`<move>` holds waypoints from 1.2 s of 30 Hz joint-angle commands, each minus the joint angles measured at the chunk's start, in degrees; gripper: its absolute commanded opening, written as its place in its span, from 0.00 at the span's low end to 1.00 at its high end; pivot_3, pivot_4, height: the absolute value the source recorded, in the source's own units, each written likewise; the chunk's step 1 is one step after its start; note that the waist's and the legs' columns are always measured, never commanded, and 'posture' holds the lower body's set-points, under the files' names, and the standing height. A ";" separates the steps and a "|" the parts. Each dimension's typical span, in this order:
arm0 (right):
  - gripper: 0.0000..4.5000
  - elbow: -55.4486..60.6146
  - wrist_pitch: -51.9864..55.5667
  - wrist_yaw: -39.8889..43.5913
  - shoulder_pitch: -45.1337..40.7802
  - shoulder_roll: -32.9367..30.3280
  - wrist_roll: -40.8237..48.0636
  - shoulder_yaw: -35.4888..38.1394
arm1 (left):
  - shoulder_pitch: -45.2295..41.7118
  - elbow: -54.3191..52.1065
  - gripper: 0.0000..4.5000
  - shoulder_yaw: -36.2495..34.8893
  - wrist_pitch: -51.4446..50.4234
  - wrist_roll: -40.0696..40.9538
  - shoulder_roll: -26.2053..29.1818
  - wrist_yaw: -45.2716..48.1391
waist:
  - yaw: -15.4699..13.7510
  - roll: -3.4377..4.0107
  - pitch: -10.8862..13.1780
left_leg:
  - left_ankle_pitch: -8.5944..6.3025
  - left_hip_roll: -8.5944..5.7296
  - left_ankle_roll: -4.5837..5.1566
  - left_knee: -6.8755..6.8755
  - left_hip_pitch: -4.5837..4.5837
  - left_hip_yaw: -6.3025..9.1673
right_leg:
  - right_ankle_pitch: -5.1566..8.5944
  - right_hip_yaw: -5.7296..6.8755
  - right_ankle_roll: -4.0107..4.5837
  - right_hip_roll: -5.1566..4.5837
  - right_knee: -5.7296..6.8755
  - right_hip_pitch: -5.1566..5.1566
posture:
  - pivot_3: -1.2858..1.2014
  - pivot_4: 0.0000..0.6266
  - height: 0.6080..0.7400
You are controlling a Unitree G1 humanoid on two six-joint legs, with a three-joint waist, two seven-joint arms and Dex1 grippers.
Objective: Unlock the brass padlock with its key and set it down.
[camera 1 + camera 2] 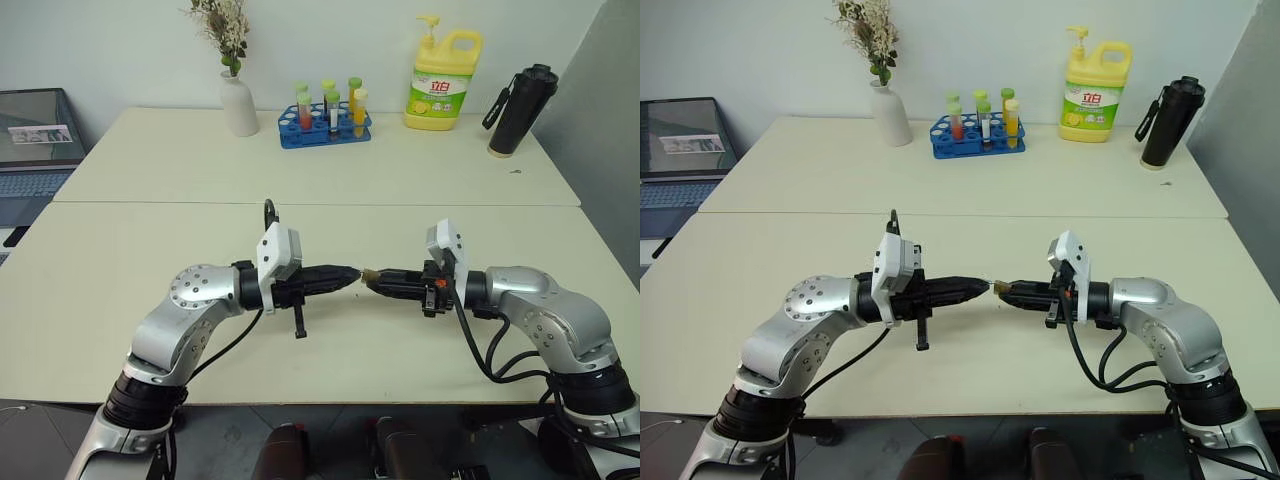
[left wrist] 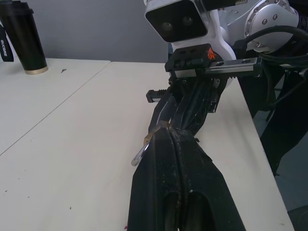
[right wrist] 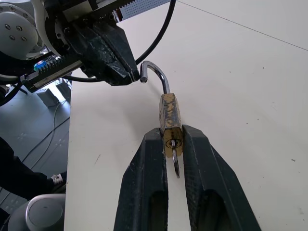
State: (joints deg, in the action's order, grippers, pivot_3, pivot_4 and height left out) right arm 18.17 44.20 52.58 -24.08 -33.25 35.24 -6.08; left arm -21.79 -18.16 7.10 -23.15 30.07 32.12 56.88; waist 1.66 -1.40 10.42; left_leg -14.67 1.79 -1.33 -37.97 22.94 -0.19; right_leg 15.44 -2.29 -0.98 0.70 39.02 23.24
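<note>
Padlock (image 3: 169, 120) btwn grippers above table (image 1: 150, 290); key (image 3: 175, 161) apparently in it.

Two silver-grey metal arms with screw-dotted round joints end in black segments; each wrist carries a white camera housing, and loose black cables loop below (an orange mark sits by the right pincer (image 1: 372, 279)).

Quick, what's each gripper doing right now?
Left gripper: closed, nothing seen held, tips by the shackle.
Right gripper: closed on the brass padlock, key in it.
</note>
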 commanded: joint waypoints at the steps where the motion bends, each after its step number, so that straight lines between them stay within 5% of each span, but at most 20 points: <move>1: 0.02 1.29 -1.13 0.84 -0.16 0.06 0.49 0.16 | -0.93 -1.09 0.00 -0.98 1.45 -0.46 -0.34 -0.39 | 0.00 0.00 0.00 | 0.00 0.00 0.00 0.00 0.00 0.00 | 0.00 0.00 0.00 0.00 0.00 0.00 | 0.52 0.24 1.00; 24: 0.02 1.82 -0.98 1.36 0.13 -0.10 0.49 0.09 | -2.53 1.34 0.00 -1.22 5.72 -5.27 -2.80 -3.26 | -0.01 0.00 0.00 | 0.00 -0.01 0.00 0.00 0.00 0.00 | 0.00 0.01 0.00 0.00 0.00 0.00 | 0.52 0.24 1.00; 28: 0.02 1.62 -0.44 1.19 0.25 -0.41 0.62 0.45 | -1.57 1.65 0.00 -3.85 9.40 -6.92 0.41 -2.08 | 0.01 0.00 0.00 | 0.00 0.00 0.00 0.00 0.00 0.00 | 0.00 0.01 0.00 0.00 0.00 0.00 | 0.52 0.24 1.00; 32: 0.02 1.48 -0.01 1.63 -0.03 -1.03 0.61 0.30 | 0.27 5.21 0.19 -3.83 22.14 -15.39 5.08 -0.74 | 0.09 0.00 0.00 | 0.00 -0.01 0.00 0.04 -0.03 -0.02 | 0.00 -0.02 0.01 0.02 -0.01 0.01 | 0.52 0.24 1.00; 36: 0.02 0.96 1.57 1.61 -0.83 -1.51 1.26 0.46 | 3.36 4.40 0.49 -3.69 26.63 -15.51 8.39 3.36 | 0.00 0.00 0.00 | 0.00 0.01 0.00 0.02 0.00 -0.05 | 0.00 -0.02 0.01 -0.05 -0.03 0.01 | 0.52 0.24 1.00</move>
State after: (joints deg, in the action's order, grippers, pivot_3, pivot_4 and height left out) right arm 18.17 45.18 53.66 -23.75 -34.01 35.32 -6.37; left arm -19.39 -11.69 4.28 0.81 14.31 38.98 58.13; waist 1.66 -1.40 10.42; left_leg -14.68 1.80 -1.33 -37.95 22.94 -0.24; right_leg 15.44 -2.31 -0.97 0.64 38.98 23.25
